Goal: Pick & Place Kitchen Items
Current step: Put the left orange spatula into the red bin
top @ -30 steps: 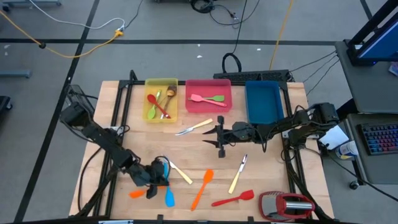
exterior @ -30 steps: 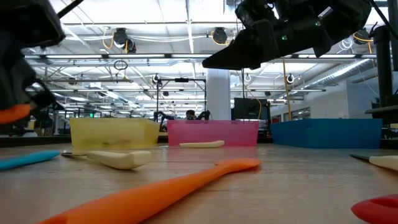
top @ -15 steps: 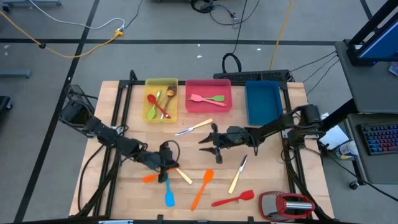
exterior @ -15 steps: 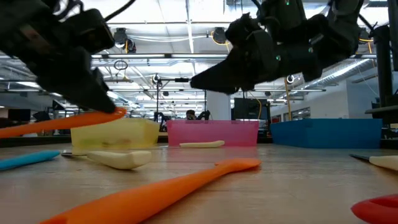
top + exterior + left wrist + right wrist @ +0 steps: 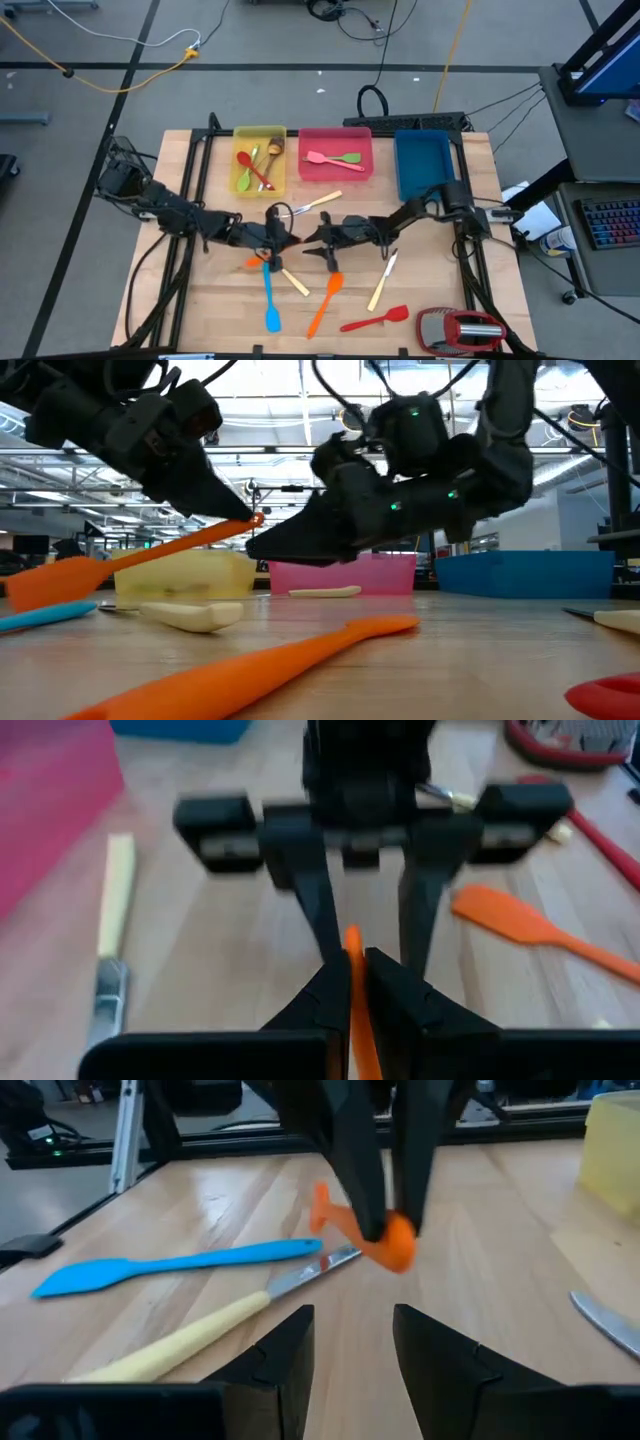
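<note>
Your left gripper [image 5: 274,238] has its fingers clamped on the orange spatula's [image 5: 120,563] handle tip, holding it tilted above mid-worktop [image 5: 430,300]. Your right gripper [image 5: 318,240] faces it just beside, fingers parted and holding nothing.

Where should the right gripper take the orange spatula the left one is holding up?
Probably at the very end of the handle, approaching end-on from its own side. The left gripper is shut on the handle tip of the orange spatula, which slopes down to its blade, clear of the table. The right gripper faces it open, so the handle end poking out past the left fingers is nearest.
</note>
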`<control>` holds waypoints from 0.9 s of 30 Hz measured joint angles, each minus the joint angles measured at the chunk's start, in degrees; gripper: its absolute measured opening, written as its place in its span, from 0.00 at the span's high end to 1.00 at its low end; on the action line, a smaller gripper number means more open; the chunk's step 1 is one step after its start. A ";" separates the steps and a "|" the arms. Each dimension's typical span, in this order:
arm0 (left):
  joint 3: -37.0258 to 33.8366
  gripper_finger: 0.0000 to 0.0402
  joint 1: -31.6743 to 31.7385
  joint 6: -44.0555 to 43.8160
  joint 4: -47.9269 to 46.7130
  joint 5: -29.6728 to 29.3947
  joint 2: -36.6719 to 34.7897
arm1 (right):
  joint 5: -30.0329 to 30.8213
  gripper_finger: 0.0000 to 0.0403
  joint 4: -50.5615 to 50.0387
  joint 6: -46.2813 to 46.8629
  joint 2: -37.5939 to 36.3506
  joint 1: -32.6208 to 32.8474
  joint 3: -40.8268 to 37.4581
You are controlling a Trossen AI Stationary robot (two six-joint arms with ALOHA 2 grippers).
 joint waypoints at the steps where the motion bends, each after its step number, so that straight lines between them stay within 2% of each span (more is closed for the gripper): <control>1: 0.00 0.94 0.33 0.64 0.70 0.01 0.00 | -0.01 0.68 -0.01 -0.11 0.70 -0.16 1.01; 9: 0.00 0.94 1.67 4.00 4.10 0.00 -0.02 | 0.00 0.68 0.25 -0.26 4.17 -1.11 8.80; 15: 0.00 0.94 1.62 5.15 4.36 0.00 -0.04 | -0.01 0.69 0.00 -0.35 4.35 -1.79 9.78; 18: 0.00 0.94 1.62 5.31 4.54 -0.88 -0.04 | -0.03 0.74 -0.91 -0.23 4.31 -1.89 9.80; 24: 0.00 0.94 1.56 6.02 4.83 -1.43 -0.07 | -0.07 0.94 -1.62 -0.59 4.34 -1.87 9.80; 27: 0.00 0.94 1.62 6.02 4.78 -1.43 -0.07 | 0.01 0.95 -1.47 -2.99 4.34 -1.89 9.80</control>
